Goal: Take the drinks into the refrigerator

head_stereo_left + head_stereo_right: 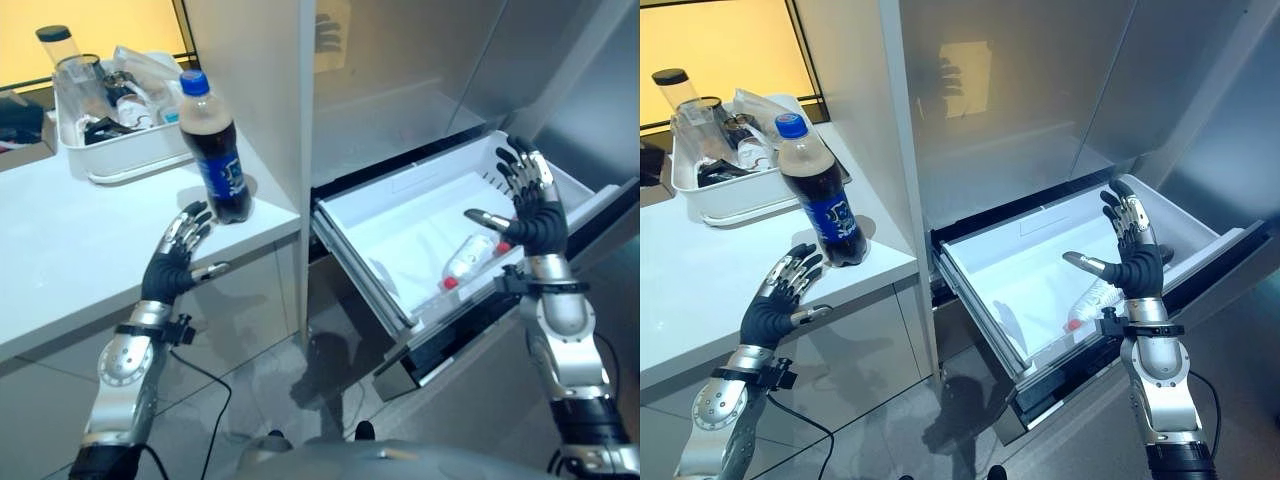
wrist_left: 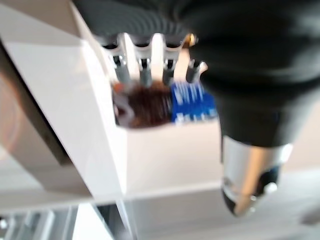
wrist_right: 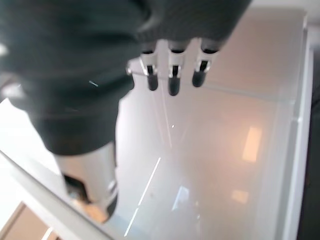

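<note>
open white refrigerator drawer (image 1: 400, 215) pulled out low on the right, white counter (image 1: 70, 260) on the left. white tub (image 1: 120, 160) of clutter at counter back. upright cola bottle (image 1: 218, 150), blue cap up, long axis vertical, near counter front edge. clear bottle (image 1: 468, 258) lying flat in drawer, red cap toward its front wall. left hand (image 1: 175, 255) just beside cola, fingers spread, empty. right hand (image 1: 532, 205) above drawer, fingers straight, empty.
</note>
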